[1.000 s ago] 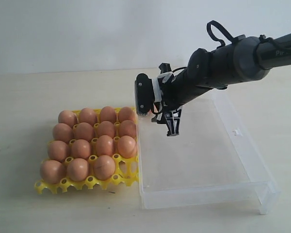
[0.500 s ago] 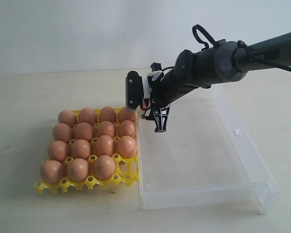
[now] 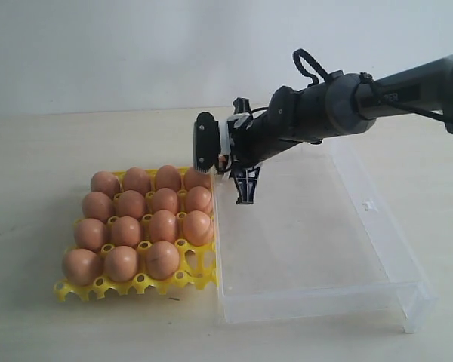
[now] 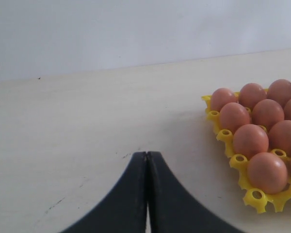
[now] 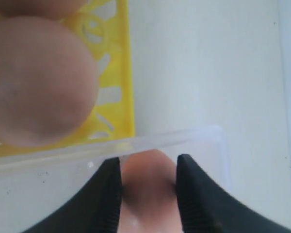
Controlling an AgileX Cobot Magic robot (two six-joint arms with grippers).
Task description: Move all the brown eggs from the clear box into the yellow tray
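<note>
Brown eggs (image 3: 163, 226) fill all but one cup of the yellow tray (image 3: 198, 265); the front right cup is bare. My right gripper (image 3: 244, 188) hangs over the far left corner of the clear box (image 3: 408, 290), close to the tray. Its wrist view shows the right gripper (image 5: 149, 162) closing on one brown egg (image 5: 148, 189), just inside the box wall (image 5: 63, 154), with the tray (image 5: 117, 97) and a seated egg (image 5: 39, 82) beyond. The left gripper (image 4: 147, 154) is shut and holds nothing; it sits above bare table beside the tray (image 4: 254, 196) and its eggs (image 4: 266, 170).
The box floor (image 3: 302, 241) holds no other egg that I can see. A pale wall rises behind the beige table (image 3: 45, 151). The left arm is out of the exterior view.
The right arm has shifted a little leftward and down at the box's far left corner beside the tray, and its gripper is now closing on the egg. The left gripper was already shut and has not moved.
</note>
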